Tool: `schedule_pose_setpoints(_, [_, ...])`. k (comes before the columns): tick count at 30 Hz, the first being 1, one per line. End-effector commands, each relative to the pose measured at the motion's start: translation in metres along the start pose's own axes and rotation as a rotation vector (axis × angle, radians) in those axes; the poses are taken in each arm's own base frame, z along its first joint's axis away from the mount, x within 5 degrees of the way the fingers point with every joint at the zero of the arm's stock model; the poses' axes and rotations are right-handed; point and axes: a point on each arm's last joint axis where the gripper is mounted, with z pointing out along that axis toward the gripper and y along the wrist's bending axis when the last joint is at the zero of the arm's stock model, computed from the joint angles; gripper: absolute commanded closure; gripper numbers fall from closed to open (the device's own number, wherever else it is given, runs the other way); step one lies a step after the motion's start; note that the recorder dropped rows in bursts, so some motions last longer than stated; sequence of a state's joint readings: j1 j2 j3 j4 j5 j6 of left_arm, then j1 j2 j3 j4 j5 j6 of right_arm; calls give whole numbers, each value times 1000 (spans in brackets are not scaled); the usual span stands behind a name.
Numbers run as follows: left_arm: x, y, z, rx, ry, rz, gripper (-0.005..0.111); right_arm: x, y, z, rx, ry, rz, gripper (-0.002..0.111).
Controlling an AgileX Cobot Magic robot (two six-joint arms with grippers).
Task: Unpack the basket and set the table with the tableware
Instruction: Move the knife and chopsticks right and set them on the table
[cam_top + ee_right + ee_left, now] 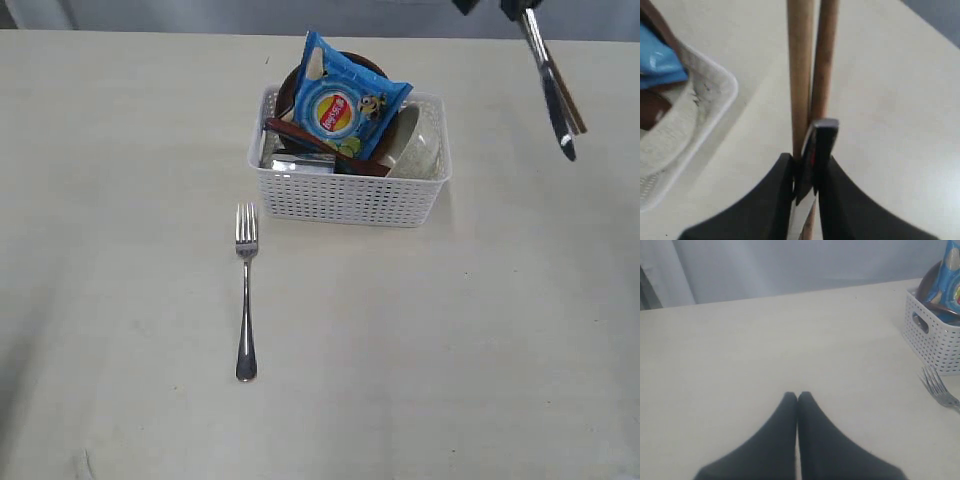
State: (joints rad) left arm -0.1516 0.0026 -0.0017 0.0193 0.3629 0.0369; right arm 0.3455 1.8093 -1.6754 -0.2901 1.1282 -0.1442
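Steel, slim and likely slippery, the shiny fork [246,290] lies flat on the pale beige bench [120,300], just before the white lattice plastic basket [345,200]. Inside, a cream bowl [420,145], probably breakable, suits a rim hold. Beyond, the right fingers [765,200] grasp a steel knife [553,95] and brown wooden chopsticks [800,60] aloft. The left fingers [775,445] are clenched and empty.

You get bright, even, diffuse light across the table [120,300], just a soft shadow right of the basket [350,200], small glints on the fork [246,290], and in the right wrist view the close chopsticks [800,75] go blurry, out of focus.
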Motion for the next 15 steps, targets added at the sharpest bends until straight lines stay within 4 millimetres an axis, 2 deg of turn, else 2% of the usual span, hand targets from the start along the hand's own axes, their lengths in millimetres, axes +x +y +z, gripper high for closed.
schedule_pose_setpoints(1, [0, 0, 0, -3, -4, 0, 107, 26, -21, 24, -16, 82, 91, 109])
schedule_pose_setpoints(6, [0, 0, 0, -3, -4, 0, 107, 48, -30, 52, -69, 138, 173, 109])
schedule_pose_setpoints(10, [0, 0, 0, -3, -4, 0, 107, 65, -39, 80, -122, 270, 238, 109])
schedule_pose_setpoints(15, [0, 0, 0, -3, -4, 0, 107, 76, -45, 107, -142, 357, 262, 109])
